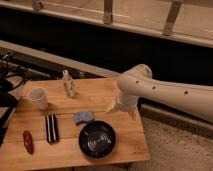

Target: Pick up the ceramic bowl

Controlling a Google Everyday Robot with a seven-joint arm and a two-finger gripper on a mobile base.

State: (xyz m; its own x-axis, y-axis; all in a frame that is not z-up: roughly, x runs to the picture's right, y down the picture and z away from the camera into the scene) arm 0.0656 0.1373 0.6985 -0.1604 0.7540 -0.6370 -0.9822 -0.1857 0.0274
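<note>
The ceramic bowl (97,140) is wide, shallow and glossy black with pale rings inside. It sits near the front right of the wooden table (127,135). My white arm (165,92) reaches in from the right and bends down over the table's right edge. The gripper (112,106) hangs well above the table, up and to the right of the bowl, apart from it and holding nothing that I can see.
A blue sponge (83,117) lies just behind the bowl. A white cup (39,97) and a small pale bottle (68,85) stand at the back left. A black striped item (51,128) and a red item (27,141) lie front left. A dark wall runs behind.
</note>
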